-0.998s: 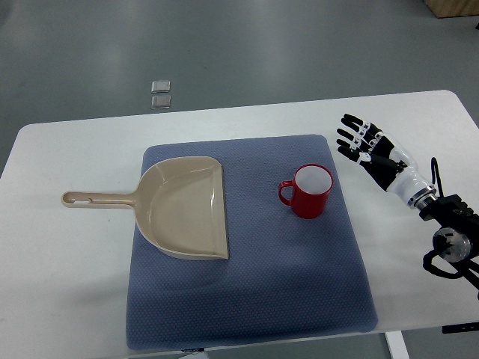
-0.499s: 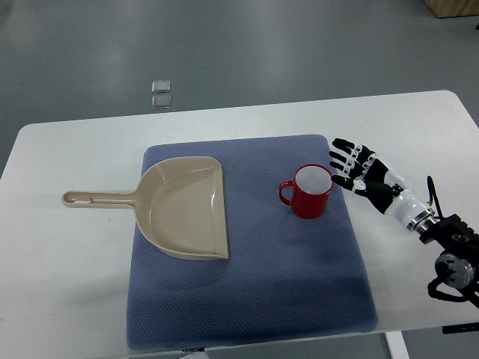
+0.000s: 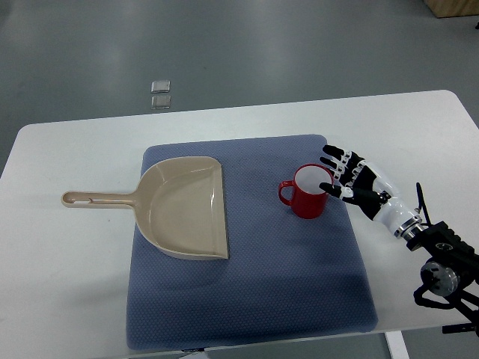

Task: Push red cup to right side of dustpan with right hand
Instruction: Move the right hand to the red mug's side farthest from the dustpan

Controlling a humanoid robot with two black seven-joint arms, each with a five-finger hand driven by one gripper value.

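A red cup point(image 3: 308, 192) with a white inside stands upright on the blue mat point(image 3: 247, 299), its handle pointing left. The beige dustpan point(image 3: 187, 206) lies on the mat's left part, its long handle reaching left over the white table. A gap of mat separates cup and dustpan. My right hand point(image 3: 338, 174) comes in from the right edge, fingers spread, with its fingertips point(image 3: 327, 161) at the cup's right rim; whether they touch it I cannot tell. It holds nothing. The left arm is out of view.
The white table point(image 3: 67, 284) ends close to the mat's front edge. Two small clear squares point(image 3: 161, 93) lie on the grey floor beyond the table. A wooden box corner point(image 3: 453, 7) shows at the top right.
My right hand has moved left and slightly toward the front, from beside the mat's right edge up to the cup's right side. The cup and dustpan have not moved.
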